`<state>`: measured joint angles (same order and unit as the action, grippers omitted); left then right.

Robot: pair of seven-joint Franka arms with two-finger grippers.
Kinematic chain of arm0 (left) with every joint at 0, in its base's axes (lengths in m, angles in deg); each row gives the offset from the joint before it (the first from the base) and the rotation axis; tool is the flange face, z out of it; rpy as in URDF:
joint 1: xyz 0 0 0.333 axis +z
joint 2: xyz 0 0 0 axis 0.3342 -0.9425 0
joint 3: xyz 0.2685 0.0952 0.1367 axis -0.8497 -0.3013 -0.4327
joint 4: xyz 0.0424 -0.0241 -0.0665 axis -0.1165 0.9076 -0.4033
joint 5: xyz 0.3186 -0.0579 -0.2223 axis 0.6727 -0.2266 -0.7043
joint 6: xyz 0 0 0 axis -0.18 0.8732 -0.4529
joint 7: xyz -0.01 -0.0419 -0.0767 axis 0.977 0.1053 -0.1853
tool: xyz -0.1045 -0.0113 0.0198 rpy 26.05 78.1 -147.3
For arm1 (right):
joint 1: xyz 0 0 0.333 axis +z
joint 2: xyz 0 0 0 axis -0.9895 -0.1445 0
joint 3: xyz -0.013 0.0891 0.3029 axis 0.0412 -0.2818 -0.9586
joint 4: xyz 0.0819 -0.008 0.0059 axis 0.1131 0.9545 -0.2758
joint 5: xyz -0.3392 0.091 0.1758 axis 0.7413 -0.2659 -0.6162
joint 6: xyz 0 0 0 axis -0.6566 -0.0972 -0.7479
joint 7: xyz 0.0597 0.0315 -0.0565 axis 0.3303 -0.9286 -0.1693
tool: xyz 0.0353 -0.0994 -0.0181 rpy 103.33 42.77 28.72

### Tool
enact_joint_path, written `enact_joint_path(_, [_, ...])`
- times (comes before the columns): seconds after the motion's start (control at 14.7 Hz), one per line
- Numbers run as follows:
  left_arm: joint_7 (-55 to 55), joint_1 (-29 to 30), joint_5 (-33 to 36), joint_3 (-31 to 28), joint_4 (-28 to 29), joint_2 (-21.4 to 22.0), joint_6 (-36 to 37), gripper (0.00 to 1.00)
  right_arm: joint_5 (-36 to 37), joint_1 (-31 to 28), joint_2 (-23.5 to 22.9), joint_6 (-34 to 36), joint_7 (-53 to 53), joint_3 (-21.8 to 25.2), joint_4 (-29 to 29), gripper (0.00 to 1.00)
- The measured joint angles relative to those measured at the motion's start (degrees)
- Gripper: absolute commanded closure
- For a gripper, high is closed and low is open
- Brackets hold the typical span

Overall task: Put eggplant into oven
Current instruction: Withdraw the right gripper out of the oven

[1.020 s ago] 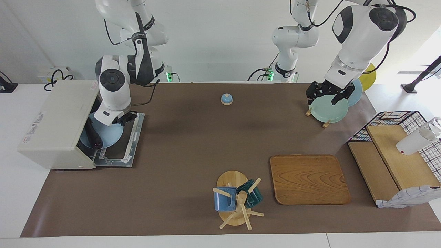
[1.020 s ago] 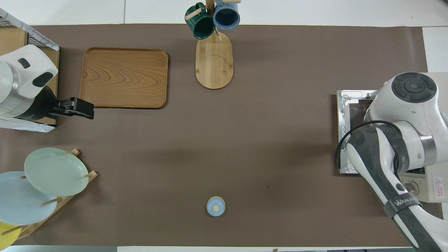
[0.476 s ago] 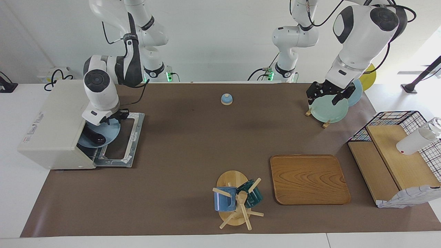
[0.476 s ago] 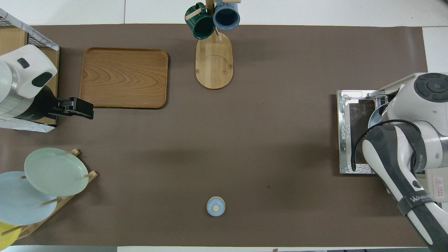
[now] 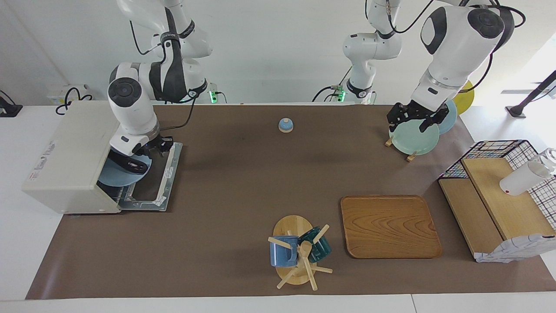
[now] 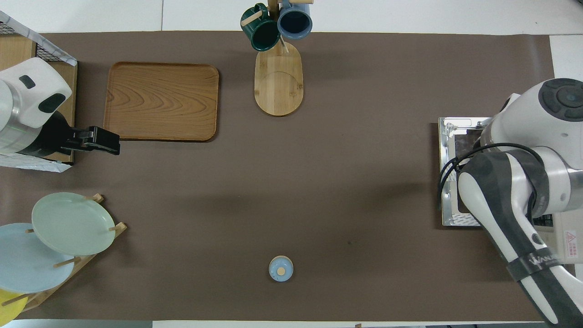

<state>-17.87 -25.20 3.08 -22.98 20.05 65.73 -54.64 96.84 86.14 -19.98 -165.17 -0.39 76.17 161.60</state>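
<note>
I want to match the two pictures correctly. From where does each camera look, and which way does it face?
Facing view: high across the table, looking at the robots; both arms are cut off by the top edge, the right end effector at the open oven.
Overhead view: high above the robots' end, looking forward and steeply down; only the arms' outer parts show, the left end effector included.
Shared: bell, wooden tray, mirrored half a turn.

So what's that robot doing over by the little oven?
The right arm's tool is at the mouth of the oven, whose door is folded down. A light blue plate with the dark eggplant on it sits partly inside the oven, under that tool. Whether the tool is gripping anything cannot be told. The left arm waits, its tool open over the pale green plate in the plate rack.
</note>
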Motion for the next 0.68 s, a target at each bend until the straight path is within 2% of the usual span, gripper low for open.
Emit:
enact_joint_path(0.27, [0.01, 0.14, 0.0, 0.0, 0.0, 0.0, 0.0, 0.0, -0.08, 3.71, -4.59, -15.56, 8.32, -0.14, 7.64, 1.0])
enact_joint_path(0.48, [0.01, 0.16, 0.0, 0.0, 0.0, 0.0, 0.0, 0.0, -0.08, 2.54, -7.65, -17.35, 8.38, 0.16, 8.35, 1.0])
enact_joint_path(0.68, [0.01, 0.17, 0.0, -0.01, 0.0, 0.0, 0.0, 0.0, 1.22, 1.85, -7.86, -17.33, 8.37, 0.2, 8.48, 1.0])
